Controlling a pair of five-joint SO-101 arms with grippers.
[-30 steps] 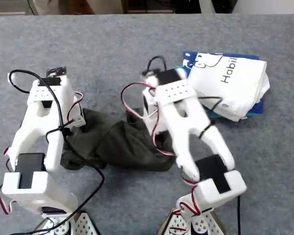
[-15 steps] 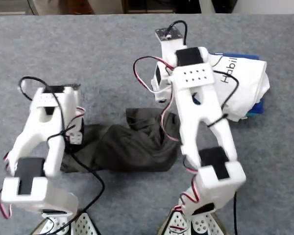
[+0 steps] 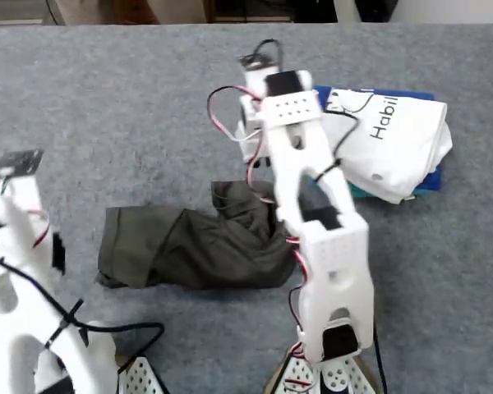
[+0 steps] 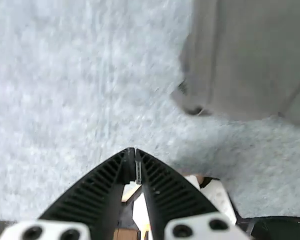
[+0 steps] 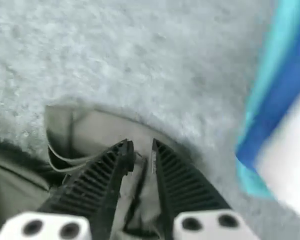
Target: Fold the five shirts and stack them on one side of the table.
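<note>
An olive shirt (image 3: 189,242) lies crumpled in a rough band across the middle of the grey table (image 3: 107,90). A folded white shirt (image 3: 394,144) tops a stack with blue shirts (image 3: 431,179) at the back right. My left arm (image 3: 16,271) stands at the near left corner, apart from the olive shirt (image 4: 250,60); its gripper (image 4: 135,152) is shut over bare table. My right arm (image 3: 300,164) stretches over the olive shirt's right end. My right gripper (image 5: 140,146) hovers just above the shirt's collar edge (image 5: 85,135), fingers slightly open, nothing between them.
The blue and turquoise edge of the stack (image 5: 270,100) lies close beside the right gripper. Bare grey table (image 3: 444,271) stretches across the far left and the near right. Red and black cables (image 3: 230,123) loop off the right arm.
My left arm drew back from the olive shirt's left end to the near left corner. My right arm swung up from the shirt toward the far side. The shirt's left end now lies flatter.
</note>
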